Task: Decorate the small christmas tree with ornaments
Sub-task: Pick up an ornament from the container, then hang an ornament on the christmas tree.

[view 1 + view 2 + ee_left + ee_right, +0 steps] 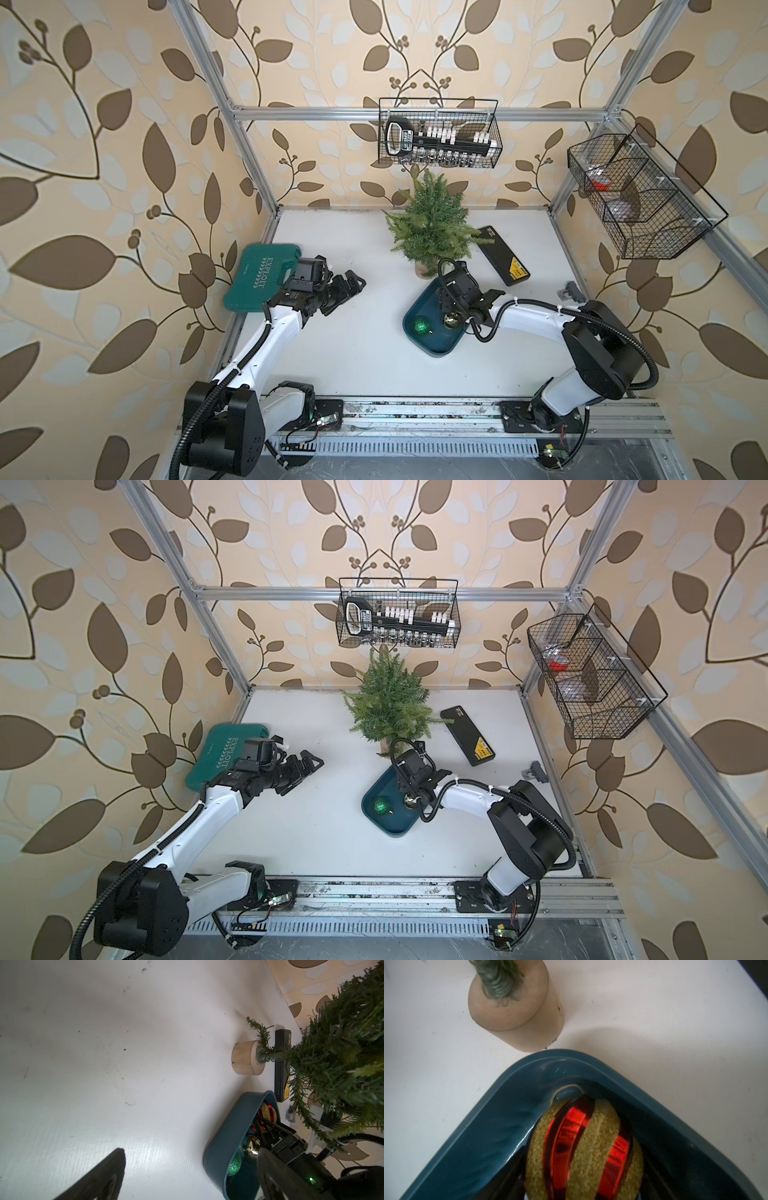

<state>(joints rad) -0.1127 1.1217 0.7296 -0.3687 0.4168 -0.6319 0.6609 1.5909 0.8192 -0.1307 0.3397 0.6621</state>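
The small christmas tree stands upright on the white counter, its beige base just beside the far corner of the teal tray. The right pincer dips into that corner at the red-and-gold ball; whether it is clamped on the ball I cannot tell. The green ball and the gold ball lie at the tray's near end. Well left of the tray, the left pincer hovers with its fingers wide apart. The right arm hides the red-and-gold ball in both top views; the wrist views show it.
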